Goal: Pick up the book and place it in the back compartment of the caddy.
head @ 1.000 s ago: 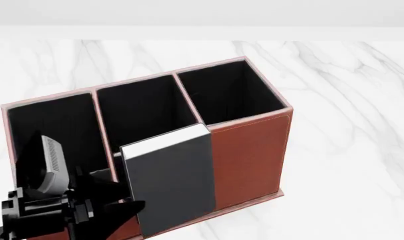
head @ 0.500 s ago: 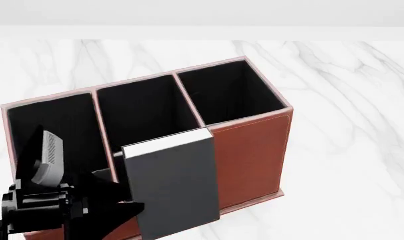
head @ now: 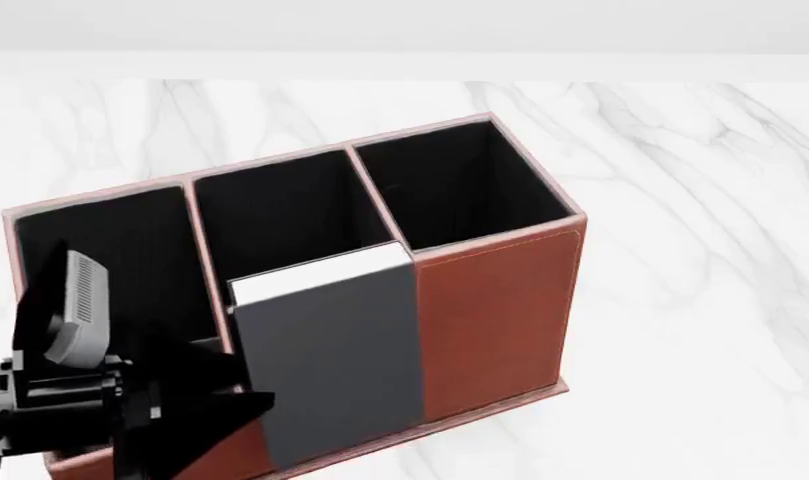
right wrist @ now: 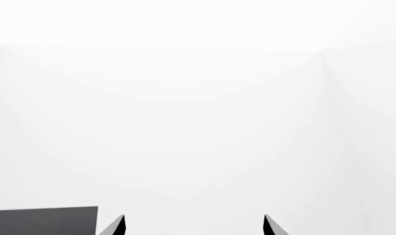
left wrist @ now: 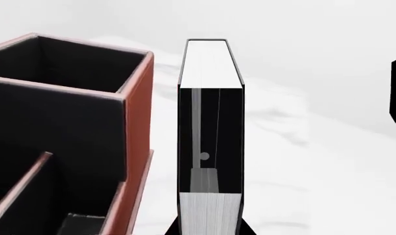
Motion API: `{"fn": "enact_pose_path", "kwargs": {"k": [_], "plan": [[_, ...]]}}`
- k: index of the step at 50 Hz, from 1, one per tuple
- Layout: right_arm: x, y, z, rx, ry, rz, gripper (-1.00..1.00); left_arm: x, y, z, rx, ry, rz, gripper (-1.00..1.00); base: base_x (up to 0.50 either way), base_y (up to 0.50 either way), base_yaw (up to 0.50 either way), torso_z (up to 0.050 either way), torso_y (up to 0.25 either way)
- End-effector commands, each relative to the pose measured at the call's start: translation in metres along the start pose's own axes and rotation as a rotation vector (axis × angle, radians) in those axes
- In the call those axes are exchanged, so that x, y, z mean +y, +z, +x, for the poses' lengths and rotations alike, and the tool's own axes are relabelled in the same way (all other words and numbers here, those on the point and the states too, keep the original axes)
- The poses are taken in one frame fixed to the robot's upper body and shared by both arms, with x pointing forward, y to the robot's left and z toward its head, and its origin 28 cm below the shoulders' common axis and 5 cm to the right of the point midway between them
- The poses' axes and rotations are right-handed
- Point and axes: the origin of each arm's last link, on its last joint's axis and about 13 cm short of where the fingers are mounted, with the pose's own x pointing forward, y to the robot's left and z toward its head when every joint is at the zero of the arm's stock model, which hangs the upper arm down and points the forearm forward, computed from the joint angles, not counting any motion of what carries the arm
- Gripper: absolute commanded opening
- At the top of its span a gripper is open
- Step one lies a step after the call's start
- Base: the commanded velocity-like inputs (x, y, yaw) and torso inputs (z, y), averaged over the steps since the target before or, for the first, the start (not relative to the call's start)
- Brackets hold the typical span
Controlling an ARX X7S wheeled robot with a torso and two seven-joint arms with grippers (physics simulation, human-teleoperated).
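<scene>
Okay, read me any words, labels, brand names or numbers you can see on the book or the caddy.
None: the book shows only plain dark covers and white pages.
None: the caddy shows only plain red-brown walls, pale rims and black lining.

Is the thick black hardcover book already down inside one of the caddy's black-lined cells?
No: in the left wrist view the black hardcover book stands upright outside the red-brown leather caddy, with a gap between them.

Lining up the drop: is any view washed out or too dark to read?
Right wrist view: nearly all white, only the open right hand and a dark edge at bottom left show. Left wrist view: sharp, book clear. Head view: caddy cells pure black, floors unreadable.
</scene>
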Motion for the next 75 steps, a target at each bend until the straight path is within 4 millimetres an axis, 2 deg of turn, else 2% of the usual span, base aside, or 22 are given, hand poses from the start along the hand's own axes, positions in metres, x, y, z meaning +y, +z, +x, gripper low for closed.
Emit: {"fn": "enact_pose_path", "kwargs": {"k": [1,7,32,43,65,75], "plan": [[0.0,0.0,0.0,-0.001,0.0,0.0,1.0,-0.002,0.021,-0.003,-0.065,0.041,0.04,-1.0,0.0,0.0,0.0,0.0,0.01],[0.0,-0.001,0.0,-0.001,0.002,0.0,1.0,0.001,0.025,-0.001,-0.014,0.071,0.063,-1.0,0.0,0.0,0.0,0.002,0.0],[0.001,-0.001,-0.001,-0.001,0.01,0.007,1.0,0.03,0.031,-0.006,-0.009,0.146,0.084,-1.0,0.0,0.0,0.0,0.0,0.001],[0.001,-0.002,-0.001,0.0,0.01,0.007,1.0,0.039,0.033,-0.005,-0.022,0.1,0.12,-1.0,0.0,0.0,0.0,0.001,0.002],[0.001,-0.002,-0.001,0.0,0.012,0.007,1.0,0.076,0.027,0.003,-0.062,0.102,0.07,-1.0,0.0,0.0,0.0,0.0,0.001],[0.001,-0.002,-0.001,0.001,0.012,0.007,1.0,0.075,0.02,0.008,-0.06,0.098,0.028,-1.0,0.0,0.0,0.0,0.001,0.001]]}}
